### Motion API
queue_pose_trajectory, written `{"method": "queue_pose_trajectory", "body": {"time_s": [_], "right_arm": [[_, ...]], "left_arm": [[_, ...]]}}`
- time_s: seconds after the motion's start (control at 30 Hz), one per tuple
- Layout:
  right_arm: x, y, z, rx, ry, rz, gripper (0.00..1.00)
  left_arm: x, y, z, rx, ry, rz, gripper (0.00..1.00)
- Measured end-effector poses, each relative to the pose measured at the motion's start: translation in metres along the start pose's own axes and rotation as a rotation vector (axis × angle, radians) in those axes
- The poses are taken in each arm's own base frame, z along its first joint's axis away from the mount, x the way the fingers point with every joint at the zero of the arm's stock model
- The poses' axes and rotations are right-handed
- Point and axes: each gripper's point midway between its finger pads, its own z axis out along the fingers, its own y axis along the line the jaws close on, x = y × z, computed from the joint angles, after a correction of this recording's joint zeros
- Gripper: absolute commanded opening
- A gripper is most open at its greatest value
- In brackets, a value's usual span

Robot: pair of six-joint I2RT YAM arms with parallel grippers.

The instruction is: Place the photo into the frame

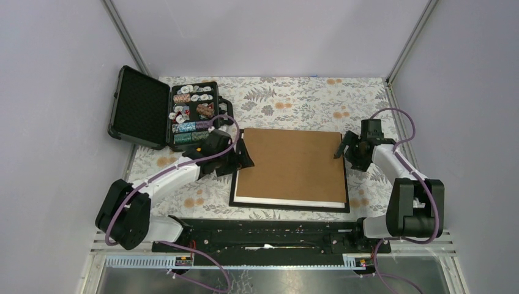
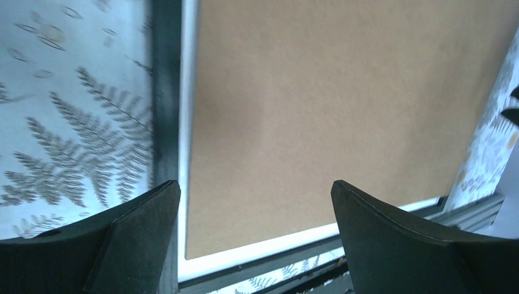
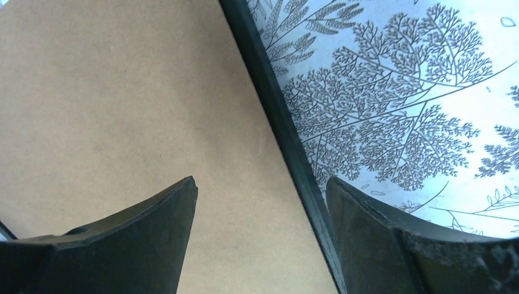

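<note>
The frame (image 1: 287, 209) lies flat mid-table, thin black moulding around a plain brown backing board (image 1: 294, 162). A white strip (image 1: 287, 201) shows along the board's near edge. The cat photo's picture side is hidden. My left gripper (image 1: 245, 156) is open at the frame's left edge. In the left wrist view it (image 2: 254, 184) hovers over the board (image 2: 336, 110), with the moulding (image 2: 165, 92) by its left finger. My right gripper (image 1: 340, 149) is open at the right edge. In the right wrist view it (image 3: 261, 180) straddles the moulding (image 3: 281, 122) beside the board (image 3: 122, 110). Both hold nothing.
An open black case (image 1: 141, 107) with foam lining and trays of poker chips (image 1: 193, 113) stands at the back left, close to the left arm. A black rail (image 1: 269, 233) runs along the near edge. A floral cloth (image 1: 294, 101) covers the table.
</note>
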Motion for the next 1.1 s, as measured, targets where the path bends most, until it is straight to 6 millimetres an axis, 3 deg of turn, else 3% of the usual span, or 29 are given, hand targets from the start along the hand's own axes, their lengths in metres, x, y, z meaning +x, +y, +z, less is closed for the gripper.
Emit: {"method": "queue_pose_trajectory", "body": {"time_s": [0.2, 0.53, 0.8, 1.1], "right_arm": [[0.010, 0.003, -0.005, -0.030, 0.029, -0.007, 0.76], [0.016, 0.004, -0.003, -0.042, 0.055, -0.015, 0.71], [0.021, 0.005, 0.004, -0.051, 0.089, -0.013, 0.69], [0.020, 0.006, 0.007, -0.056, 0.087, -0.015, 0.70]], "left_arm": [[0.028, -0.017, -0.001, 0.031, 0.054, 0.095, 0.97], [0.037, -0.004, 0.015, -0.031, 0.077, 0.136, 0.98], [0.020, -0.009, 0.041, -0.080, 0.060, 0.162, 0.98], [0.004, -0.012, 0.047, -0.140, -0.009, 0.235, 0.99]]}}
